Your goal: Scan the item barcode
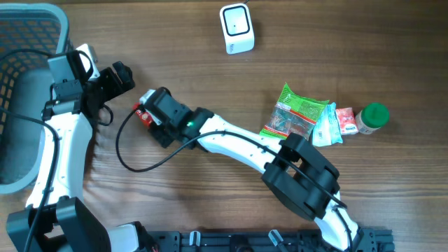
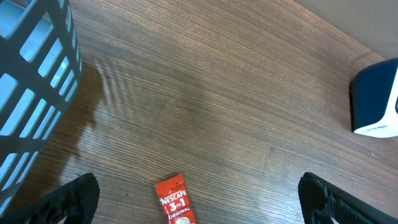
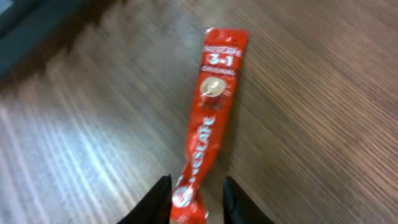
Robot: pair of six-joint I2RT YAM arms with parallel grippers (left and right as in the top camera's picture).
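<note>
**Sachet about to be taken by its end, well short of the scanner**

Overhead: a white box-shaped barcode scanner (image 1: 236, 28) is seen at twelve o'clock on the brown wooden surface (image 1: 210, 63). A blue-grey plastic mesh basket (image 1: 21, 42) is set at nine o'clock. Spare stock is grouped at three o'clock: a green printed foil packet (image 1: 297, 115), small pale sachets (image 1: 336, 124) and a green-capped white bottle (image 1: 372, 117). The white right arm (image 1: 238, 143) is stretched across to about ten o'clock. Its jaws are placed over a red Nescafé 3-in-1 stick sachet (image 1: 143, 115), which lies well apart from the scanner. The left arm (image 1: 59, 133) is parked beside the basket, probably to leave the scanning path free.

Left wrist: the left jaws are spread wide and nothing is held between them. The sachet (image 2: 174, 202) is seen flat on the surface at six o'clock, the basket (image 2: 37, 74) at nine o'clock and the scanner (image 2: 376, 99) at three o'clock.

Right wrist: the sachet (image 3: 211, 112) runs from six o'clock up to twelve o'clock, printed face upward. Its lower end is flanked closely by the two black fingers (image 3: 158, 199). It is not yet pinched, and the view is blurred. An end grip is judged sensible, since the long body would be left bare for the barcode. No barcode is visible on this face, so a turn towards the scanner would likely be needed.
</note>
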